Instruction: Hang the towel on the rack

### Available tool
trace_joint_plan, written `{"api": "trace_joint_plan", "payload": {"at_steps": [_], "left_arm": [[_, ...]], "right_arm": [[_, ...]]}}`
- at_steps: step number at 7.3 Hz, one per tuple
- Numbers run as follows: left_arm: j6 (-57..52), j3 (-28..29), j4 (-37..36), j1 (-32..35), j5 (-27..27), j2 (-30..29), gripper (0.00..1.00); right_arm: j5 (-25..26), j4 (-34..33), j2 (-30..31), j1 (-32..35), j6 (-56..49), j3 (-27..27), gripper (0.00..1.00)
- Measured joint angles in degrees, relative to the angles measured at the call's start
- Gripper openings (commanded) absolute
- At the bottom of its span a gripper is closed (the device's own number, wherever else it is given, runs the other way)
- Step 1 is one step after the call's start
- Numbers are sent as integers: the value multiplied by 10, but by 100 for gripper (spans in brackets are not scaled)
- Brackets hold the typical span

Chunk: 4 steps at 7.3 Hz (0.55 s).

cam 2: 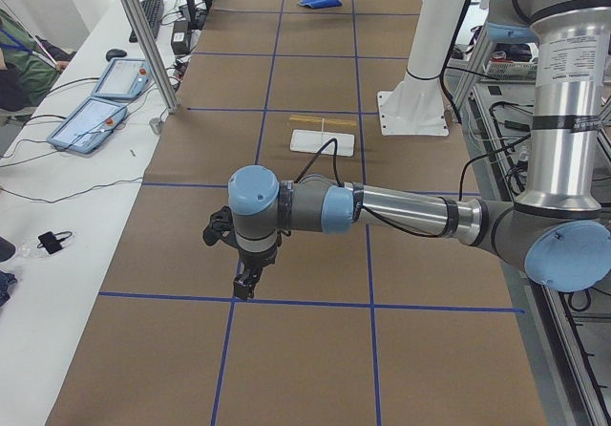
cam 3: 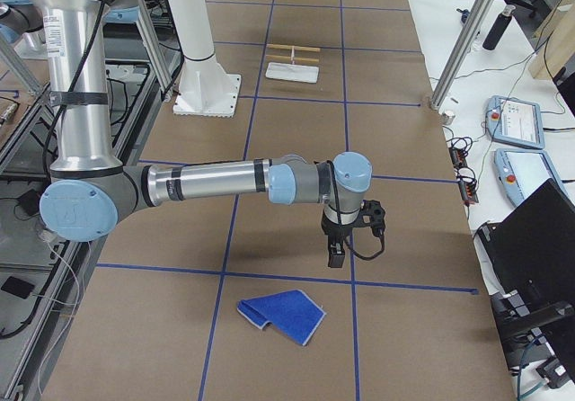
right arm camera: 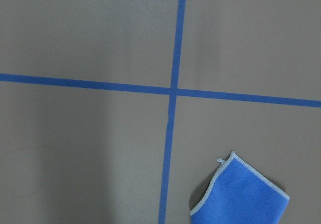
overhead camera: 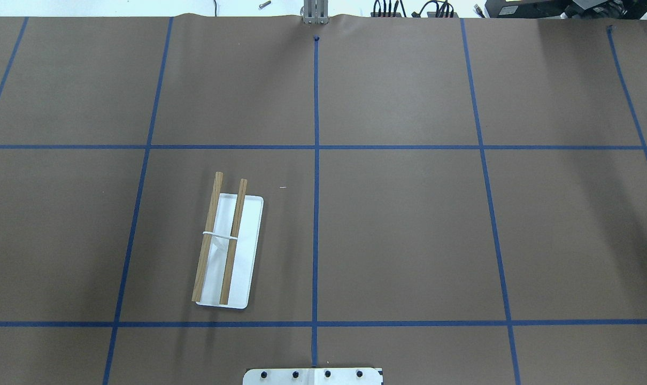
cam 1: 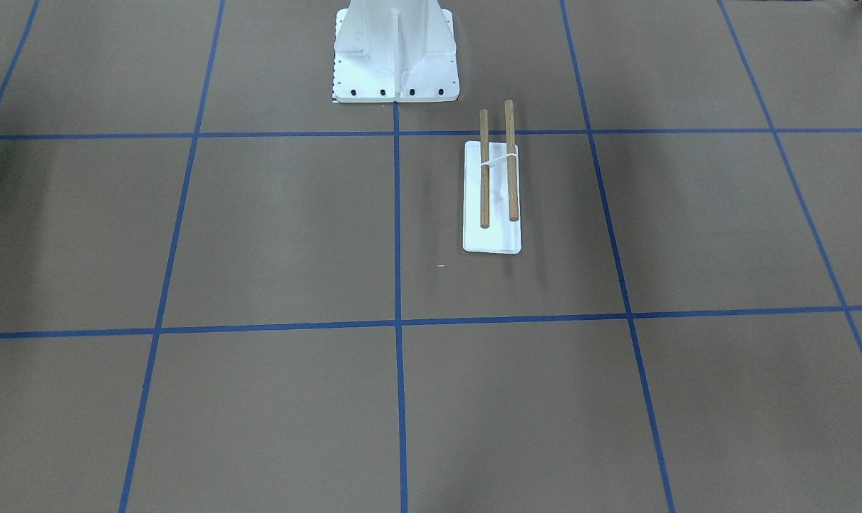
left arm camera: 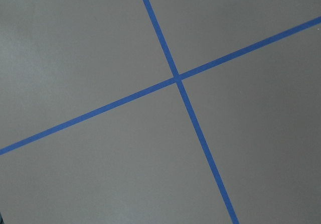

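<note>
Appears to be the opening reach, nothing hung yet. Can see the towel (cam 3: 280, 316) lying flat at the lower centre of the right side view, below and left of the right gripper (cam 3: 336, 255), apart from it. Cannot tell whether that gripper or the left gripper (cam 2: 246, 283) is spread or closed. Need next to drop onto a towel edge, pinch it, then carry it to the bare rack (overhead camera: 227, 248), left of centre overhead.

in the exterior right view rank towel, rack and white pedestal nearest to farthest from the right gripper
1. towel, just camera-side of the right gripper
2. white pedestal, mid-table on the robot's side
3. rack, farther along than the pedestal
</note>
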<state>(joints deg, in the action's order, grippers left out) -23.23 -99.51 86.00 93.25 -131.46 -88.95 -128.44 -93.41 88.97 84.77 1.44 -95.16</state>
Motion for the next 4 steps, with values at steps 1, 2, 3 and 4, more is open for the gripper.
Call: {"api": "trace_joint_plan", "payload": {"at_steps": [1, 2, 3, 4], "left_arm": [[1, 0, 4, 0, 0, 1, 98], [2, 2, 5, 0, 0, 2, 98], [3, 2, 5, 0, 0, 3, 98], [3, 2, 5, 0, 0, 4, 98]], "right_arm": [[4, 30, 15, -2, -1, 15, 100], [7, 90, 33, -7, -2, 48, 100], [8, 163, 45, -15, -1, 95, 100], [8, 228, 50, -30, 2, 143, 100]]}}
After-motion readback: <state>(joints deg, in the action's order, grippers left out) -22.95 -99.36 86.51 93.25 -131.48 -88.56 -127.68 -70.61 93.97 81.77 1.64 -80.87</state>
